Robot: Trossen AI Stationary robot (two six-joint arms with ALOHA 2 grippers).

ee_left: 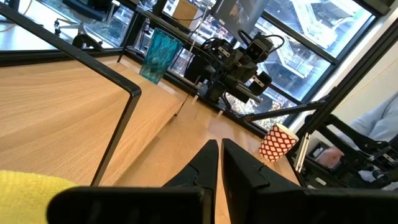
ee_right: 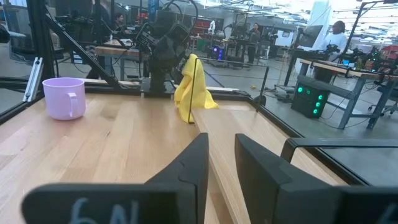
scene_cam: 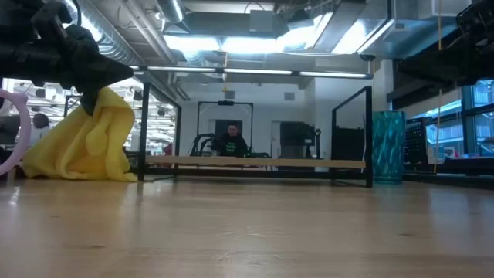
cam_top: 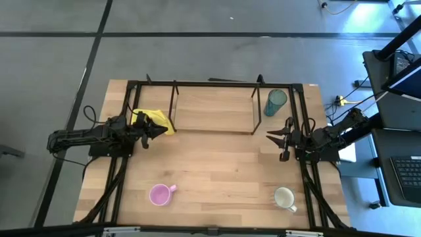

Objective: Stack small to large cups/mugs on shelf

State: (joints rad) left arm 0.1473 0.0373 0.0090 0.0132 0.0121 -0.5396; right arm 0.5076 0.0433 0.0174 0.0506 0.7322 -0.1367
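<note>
High view: the shelf (cam_top: 214, 108) stands bare at the table's (cam_top: 217, 164) far side, with the teal tumbler (cam_top: 276, 102) just beside its right end. The pink mug (cam_top: 160, 194) and white mug (cam_top: 285, 197) sit near the front edge, well apart. The left gripper (cam_top: 154, 129) hovers by the yellow cloth (cam_top: 154, 120); the right gripper (cam_top: 276, 138) hovers ahead of the tumbler.

Low view: thin black rods frame the shelf; an arm coming in low could snag one.

Left wrist view: the jaws are nearly shut, empty. The cloth lies close, so dragging it seems a risk.

Right wrist view: the jaws stand slightly apart, holding nothing. Open wood lies between both arms, giving room; the mugs near the front edge could be knocked off.
</note>
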